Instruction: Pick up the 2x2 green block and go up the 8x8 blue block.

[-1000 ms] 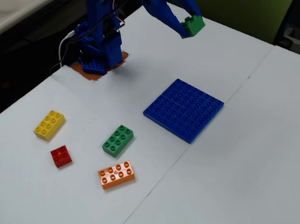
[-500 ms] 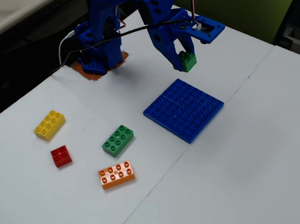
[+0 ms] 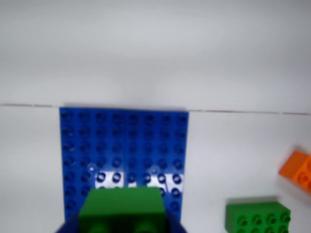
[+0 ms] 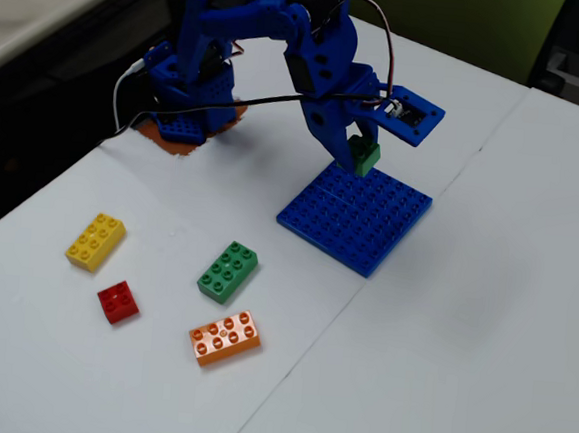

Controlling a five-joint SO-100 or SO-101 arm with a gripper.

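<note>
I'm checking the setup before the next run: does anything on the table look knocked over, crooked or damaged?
Nothing stands out. The gripper holds the 2x2 green block above the 8x8 blue block, which lies flat. The yellow, red, orange and longer green brick all sit studs-up.

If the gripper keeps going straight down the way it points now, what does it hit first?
Most likely the blue plate. The gripper holds the green block just above the plate's near-arm edge, so the block should land there first, though the gap is hard to judge.

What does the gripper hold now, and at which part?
The gripper holds the 2x2 green block by its sides, above the 8x8 blue block.
</note>
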